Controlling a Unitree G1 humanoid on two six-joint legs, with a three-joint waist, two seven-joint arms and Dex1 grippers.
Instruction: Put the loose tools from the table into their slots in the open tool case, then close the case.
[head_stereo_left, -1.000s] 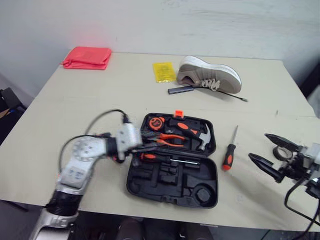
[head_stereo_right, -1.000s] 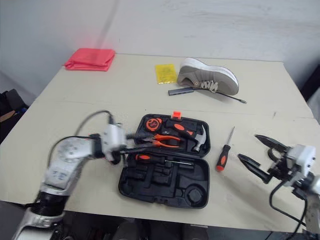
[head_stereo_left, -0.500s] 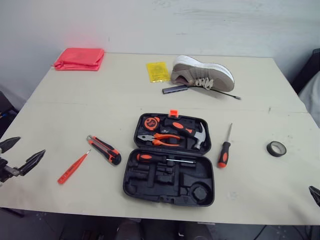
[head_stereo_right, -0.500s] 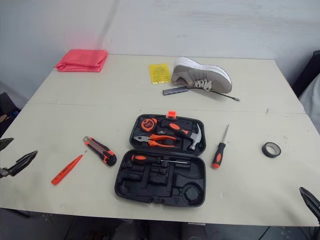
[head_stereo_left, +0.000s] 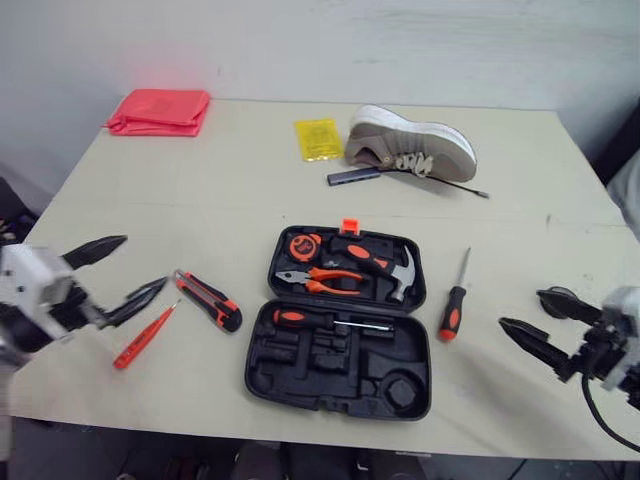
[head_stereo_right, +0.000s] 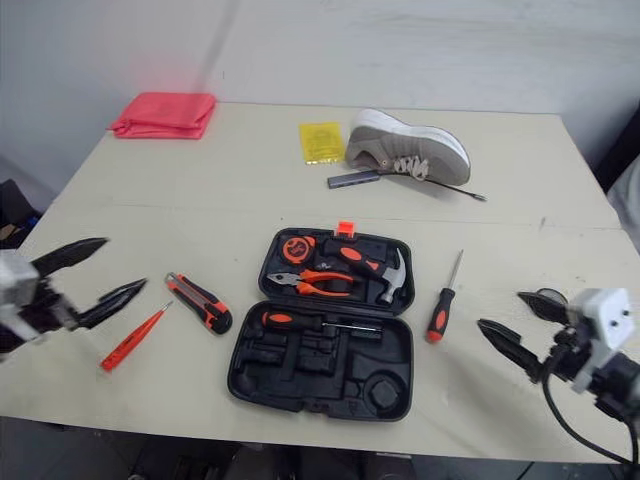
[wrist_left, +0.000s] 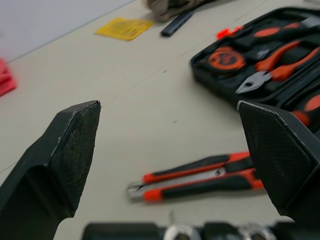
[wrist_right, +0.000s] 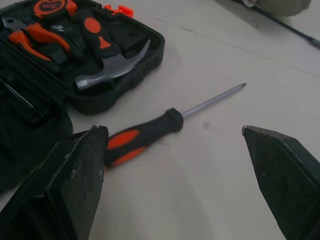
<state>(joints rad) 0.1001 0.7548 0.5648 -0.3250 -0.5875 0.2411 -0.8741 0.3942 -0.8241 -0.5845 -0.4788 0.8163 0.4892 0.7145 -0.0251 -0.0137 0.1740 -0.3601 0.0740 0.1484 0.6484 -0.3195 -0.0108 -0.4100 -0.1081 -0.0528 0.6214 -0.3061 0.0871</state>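
Leftmost, left gripper: fingers apart, holding nothing, hovering over the worktop edge, aimed at the two nearest loose tools.
Red tool: thin, flat on the worktop just beside the left fingers.
Knife: orange and black, flat, between the red tool and the case, close to both.
Case: open mid-worktop; far half holds tape measure, pliers and hammer, near half one screwdriver and several empty slots.
Screwdriver: loose, just right of the case, tip pointing away from the robot.
Right gripper: fingers apart, empty, near the screwdriver handle, not touching.
Progress: three tools judged left to stow; case not yet closed.
Risk, left: red tool and knife lie close, so reaching for one could knock the other.
Risk, right: the round handle may roll off under a skewed pinch.
Risk, closing: a tool sitting proud of its slot would block the lid.
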